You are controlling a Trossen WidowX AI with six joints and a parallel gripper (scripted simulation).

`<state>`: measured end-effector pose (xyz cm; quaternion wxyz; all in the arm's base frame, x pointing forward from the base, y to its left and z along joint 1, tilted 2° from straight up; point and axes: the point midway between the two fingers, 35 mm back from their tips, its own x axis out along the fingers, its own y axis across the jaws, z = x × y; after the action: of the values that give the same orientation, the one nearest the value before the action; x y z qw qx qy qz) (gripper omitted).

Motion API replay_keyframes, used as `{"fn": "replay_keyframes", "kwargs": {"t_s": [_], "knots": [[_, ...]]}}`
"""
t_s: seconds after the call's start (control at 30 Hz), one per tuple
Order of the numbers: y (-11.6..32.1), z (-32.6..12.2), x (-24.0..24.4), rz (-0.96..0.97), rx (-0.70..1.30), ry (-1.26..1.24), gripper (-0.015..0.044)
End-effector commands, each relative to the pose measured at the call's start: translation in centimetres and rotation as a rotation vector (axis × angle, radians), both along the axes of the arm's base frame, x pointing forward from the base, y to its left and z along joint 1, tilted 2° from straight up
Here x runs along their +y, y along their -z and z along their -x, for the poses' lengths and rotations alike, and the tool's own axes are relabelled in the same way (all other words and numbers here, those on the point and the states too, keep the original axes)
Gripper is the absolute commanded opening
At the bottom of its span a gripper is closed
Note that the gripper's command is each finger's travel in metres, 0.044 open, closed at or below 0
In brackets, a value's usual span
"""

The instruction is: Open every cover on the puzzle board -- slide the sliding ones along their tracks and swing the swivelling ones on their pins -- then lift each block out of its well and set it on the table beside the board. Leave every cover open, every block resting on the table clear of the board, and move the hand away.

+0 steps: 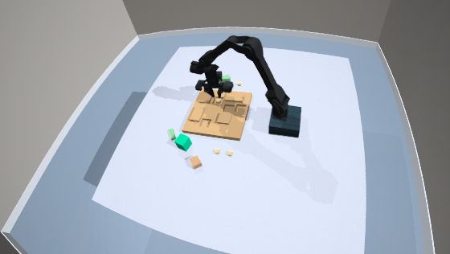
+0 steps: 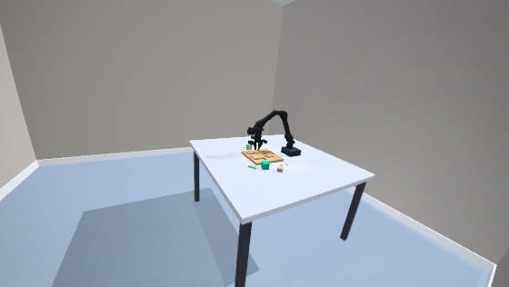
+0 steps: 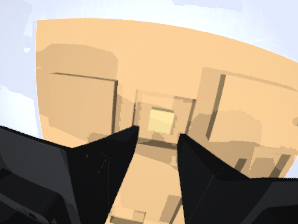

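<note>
My pincer (image 1: 214,96) (image 2: 257,149) (image 3: 158,135) is pointed down at the puzzle board (image 1: 213,130) (image 2: 262,159) (image 3: 160,35), its fingers partly apart with nothing between them. Just beyond the fingertips in my wrist view, one pale yellow block (image 1: 218,100) (image 3: 161,121) sits in a square well. Off the board, on the tabletop (image 1: 273,193) (image 2: 291,191), I count three more small yellow blocks: one behind the pincer and two well in front of it. Also around it are two light green pieces, one teal cube (image 1: 183,142) (image 2: 265,165) and one orange block (image 1: 195,161) (image 2: 280,169).
</note>
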<state>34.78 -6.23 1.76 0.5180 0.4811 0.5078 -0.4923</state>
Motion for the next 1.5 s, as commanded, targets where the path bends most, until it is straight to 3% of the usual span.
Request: {"fn": "replay_keyframes", "kwargs": {"t_s": [0.0,1.2,1.47], "knots": [[0.5,0.0,0.0,0.002,0.001,0.003,0.0144],[3.0,0.1,-0.2,0.002,0.002,0.003,0.0144],[2.8,0.1,-0.1,0.000,0.001,0.004,0.0090]]}}
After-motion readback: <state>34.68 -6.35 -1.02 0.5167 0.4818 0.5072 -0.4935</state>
